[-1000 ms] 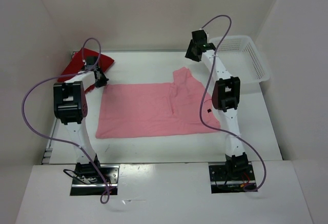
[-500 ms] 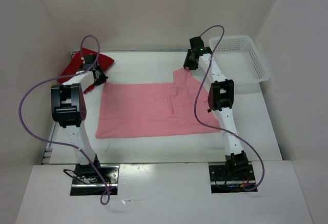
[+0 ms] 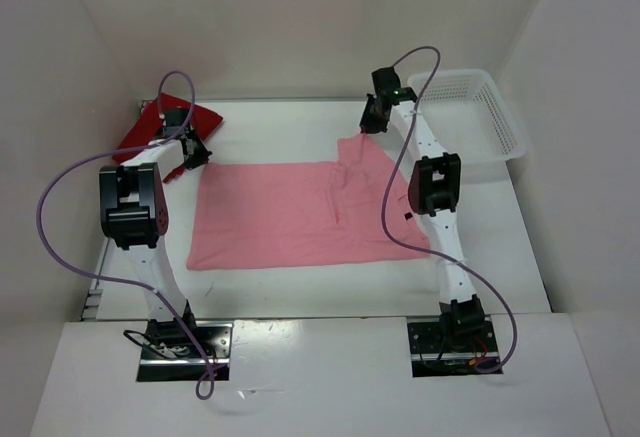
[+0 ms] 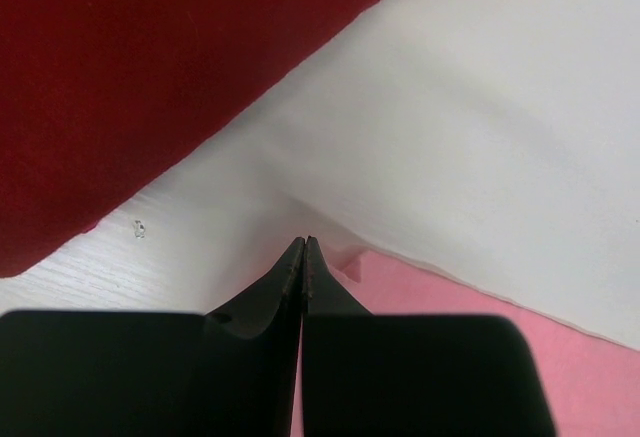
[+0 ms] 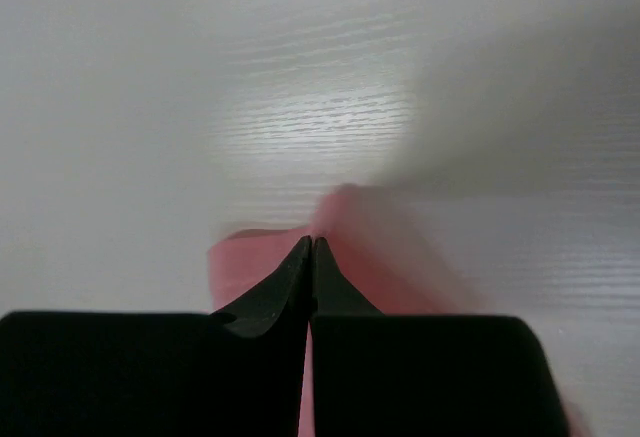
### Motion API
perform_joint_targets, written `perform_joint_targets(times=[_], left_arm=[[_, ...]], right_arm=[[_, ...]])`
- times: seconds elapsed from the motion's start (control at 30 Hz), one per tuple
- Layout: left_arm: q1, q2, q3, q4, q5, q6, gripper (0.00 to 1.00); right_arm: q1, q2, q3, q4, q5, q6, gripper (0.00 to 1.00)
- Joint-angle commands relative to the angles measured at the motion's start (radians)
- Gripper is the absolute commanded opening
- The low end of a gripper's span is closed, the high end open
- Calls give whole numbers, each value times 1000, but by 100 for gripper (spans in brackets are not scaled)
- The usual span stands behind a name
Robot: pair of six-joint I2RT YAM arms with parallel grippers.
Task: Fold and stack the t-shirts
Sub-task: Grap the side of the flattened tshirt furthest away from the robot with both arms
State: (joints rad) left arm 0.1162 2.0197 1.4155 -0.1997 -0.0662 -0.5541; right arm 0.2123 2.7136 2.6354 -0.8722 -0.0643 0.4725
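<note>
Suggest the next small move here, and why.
Probably raise both pincers a little to lift the far edge: the right pincer is shut on the far right corner of the light pink shirt, the left pincer shut at its far left corner, and the shirt lies flat.

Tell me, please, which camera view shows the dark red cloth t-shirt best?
The top external view: it shows the dark red cloth t-shirt in place at the far left, though the left arm covers part. The left wrist view shows only a close patch; the right wrist view, none.
</note>
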Motion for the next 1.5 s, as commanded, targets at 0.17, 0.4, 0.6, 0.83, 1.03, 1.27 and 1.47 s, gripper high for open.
perform_joint_targets(times=[0.17,0.4,0.6,0.83,1.03,1.27,1.47], left_arm=[[31,-85,-6,39,22,-20,0],[31,-85,-6,39,32,-29,0],[31,-55,-6,48,42,-29,0],[31,-45,-6,48,42,-29,0],[31,-36,22,48,42,-29,0],[31,-36,22,39,51,-29,0],[31,-45,13,29,51,-29,0]], right_arm=[[-19,-302,-133,25,58,-21,4],[-82,-359,-426,121,118,-12,28],[-82,-360,-408,151,96,-35,46],[-91,-48,90,-23,-35,-35,39],[-71,3,83,65,-83,-55,43],[-50,66,118,76,-104,-55,46],[-17,110,164,102,-26,-46,47]])
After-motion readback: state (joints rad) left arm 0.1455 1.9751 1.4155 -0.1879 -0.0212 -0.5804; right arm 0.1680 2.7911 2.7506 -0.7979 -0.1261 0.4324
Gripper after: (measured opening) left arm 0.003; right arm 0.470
